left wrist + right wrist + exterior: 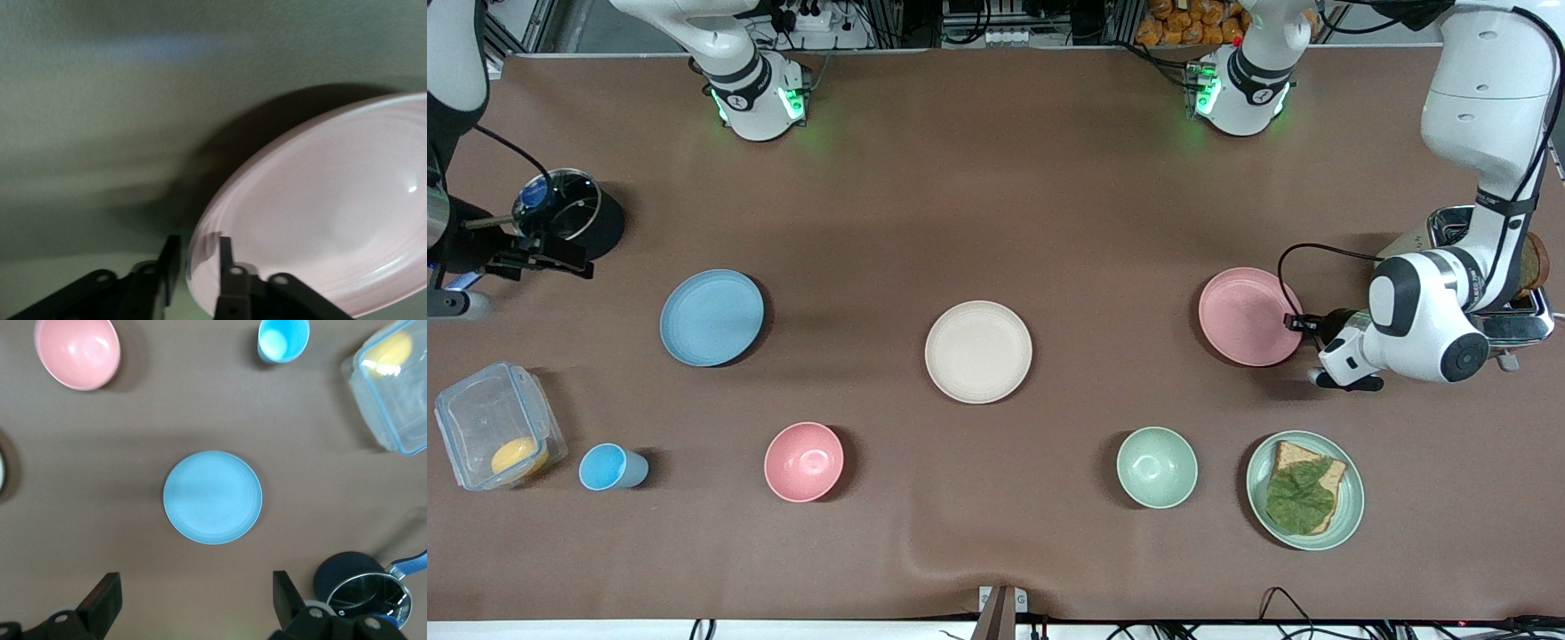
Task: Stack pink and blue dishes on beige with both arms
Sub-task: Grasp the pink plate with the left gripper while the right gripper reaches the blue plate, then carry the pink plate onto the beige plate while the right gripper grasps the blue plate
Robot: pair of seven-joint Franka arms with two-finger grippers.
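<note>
Pink plate: you find it toward the left arm's end of the table, level with the beige plate at mid-table and well apart from it.
Left gripper: low at the pink plate's rim on the toaster side; your left wrist view shows its fingers still apart, closing on that rim, one outside and one inside.
Blue plate: flat toward the right arm's end, bare mat all round it.
Right gripper: your right wrist view looks straight down on the blue plate, the fingers spread wide and holding nothing; in the front view the hand is hard to make out at the frame edge near the saucepan.
Open room: a wide bare strip runs from each plate to the beige one; the pink bowl and green bowl sit nearer the front camera.
Seen only from the front: green plate with toast and a leaf.
Cut off: clear lidded box runs out of the right wrist view; blue cup stands beside it.
</note>
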